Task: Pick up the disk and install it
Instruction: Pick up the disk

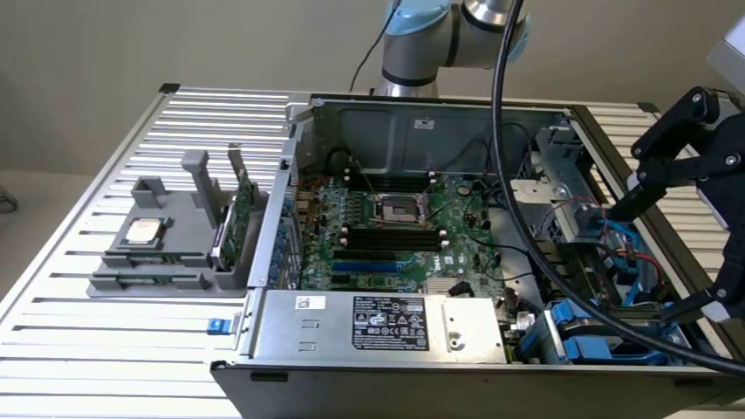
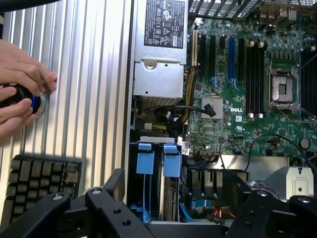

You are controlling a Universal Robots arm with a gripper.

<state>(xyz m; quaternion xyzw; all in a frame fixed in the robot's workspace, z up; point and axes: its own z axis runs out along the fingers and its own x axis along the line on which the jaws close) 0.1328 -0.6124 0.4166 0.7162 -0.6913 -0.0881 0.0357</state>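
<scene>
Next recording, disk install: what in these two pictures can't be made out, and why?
Disk: wrist view, two blue carriers stand in the bay; its walls hide bodies and labels, so which one it is is unclear.
Gripper: exterior view, cut off by the picture's edge; a black cable crosses the bay.
Hand: wrist view, cut off by the edge; fingers cover the dark object held.

Drive bay (image 2: 168, 198) under the spread gripper (image 1: 643, 262): packed with blue carriers (image 2: 145, 163), crossed by thick black cable (image 1: 498, 131); free room above motherboard (image 1: 396, 236); person's hand (image 2: 22, 69) and keyboard (image 2: 42, 178) occupy slatted table (image 2: 89, 74) beside case (image 1: 385, 131).
</scene>
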